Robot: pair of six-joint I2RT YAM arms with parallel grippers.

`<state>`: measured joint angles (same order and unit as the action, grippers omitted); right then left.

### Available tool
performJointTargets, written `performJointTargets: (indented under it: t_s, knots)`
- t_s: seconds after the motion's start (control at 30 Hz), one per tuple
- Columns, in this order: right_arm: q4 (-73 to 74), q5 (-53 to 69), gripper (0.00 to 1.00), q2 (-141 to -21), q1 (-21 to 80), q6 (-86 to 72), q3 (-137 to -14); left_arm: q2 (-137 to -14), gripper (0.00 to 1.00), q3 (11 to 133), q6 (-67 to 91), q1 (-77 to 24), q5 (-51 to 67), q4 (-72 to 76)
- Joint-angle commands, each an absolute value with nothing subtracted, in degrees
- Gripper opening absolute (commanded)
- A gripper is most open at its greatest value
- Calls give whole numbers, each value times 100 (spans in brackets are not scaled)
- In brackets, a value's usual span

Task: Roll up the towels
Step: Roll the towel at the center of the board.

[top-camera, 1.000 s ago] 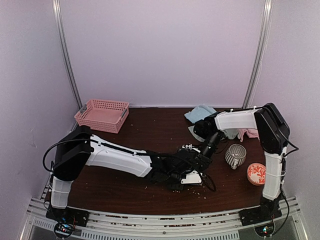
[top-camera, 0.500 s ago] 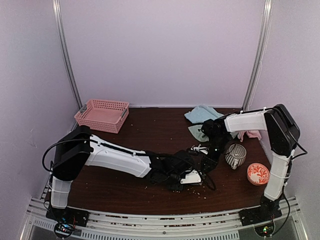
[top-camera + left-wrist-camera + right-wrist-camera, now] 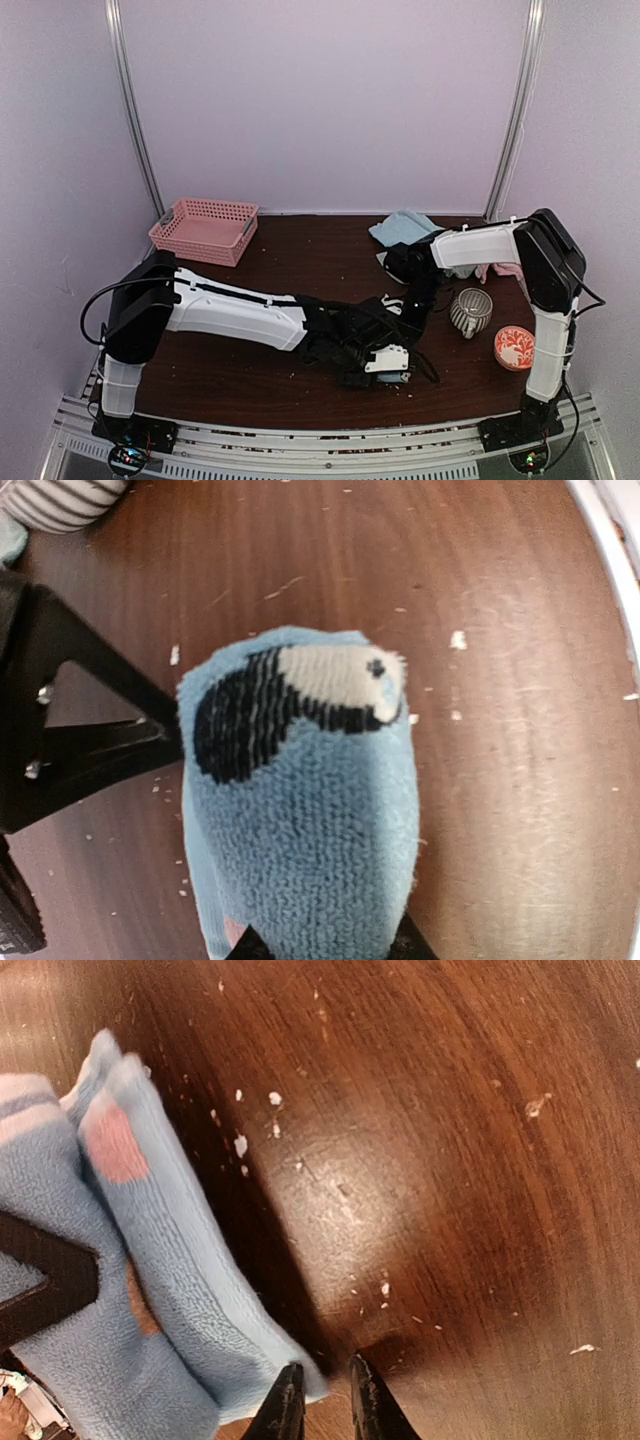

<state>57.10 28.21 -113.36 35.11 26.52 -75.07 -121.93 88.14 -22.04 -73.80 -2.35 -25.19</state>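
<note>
Near the front middle of the dark wooden table (image 3: 250, 375), the left gripper (image 3: 325, 948) holds the spotted light blue towel (image 3: 310, 820). The cloth is bunched into a thick fold that bulges between the two fingertips, and the jaws are closed against its sides. A black and white woven patch sits at the fold's far end, which rests on the tabletop among pale crumbs.

The right gripper (image 3: 325, 1405) comes down on the same towel from the far side. Its jaws stand only a narrow slit apart. A thin corner of the towel reaches into that slit beside one fingertip, but I cannot tell whether it is pinched. From this wrist the cloth shows pink-orange spots and lies folded in layers.

Just right of the grippers stands a striped cup (image 3: 470, 310), upright, and a red patterned bowl (image 3: 514, 347) sits nearer the right edge. At the back right are a plain light blue towel (image 3: 400, 226) and a pink towel (image 3: 497, 268), both loosely crumpled. A pink plastic basket (image 3: 195, 245) stands at the back left.
</note>
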Motion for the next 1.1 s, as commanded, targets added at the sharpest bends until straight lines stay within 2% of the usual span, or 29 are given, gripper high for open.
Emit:
performJointTargets:
  t_s: [0.0,0.2,0.37,0.67,0.73,0.87,0.93,1.07]
  knots:
    - [5164,2387,17,-11631,3551,2568,-7399,-12344,22,8857,-1897,-7455,186,-2930]
    - [5322,2688,18,-11478,3531,2652,-7486,-12736,20,9065,-1509,-7310,427,-3094]
    - [5729,2886,24,-11006,3239,2653,-8064,-12895,19,9281,-1386,-7222,736,-3314]
    - [5650,3788,33,-9003,2128,2471,-8925,-13575,18,10004,-1073,-6904,2049,-4219]
    - [5596,4215,36,-8386,2102,2860,-8822,-13934,18,10347,-900,-6715,2450,-4609]
    - [6748,5362,48,-7166,2354,4671,-8102,-14607,18,11239,-607,-6386,3307,-5510]
    - [6772,5277,50,-6689,2695,4778,-7578,-14804,18,11475,-477,-6243,3811,-5677]
    - [6476,4189,49,-6302,3649,4494,-6764,-14984,18,11748,-130,-6032,4345,-5702]
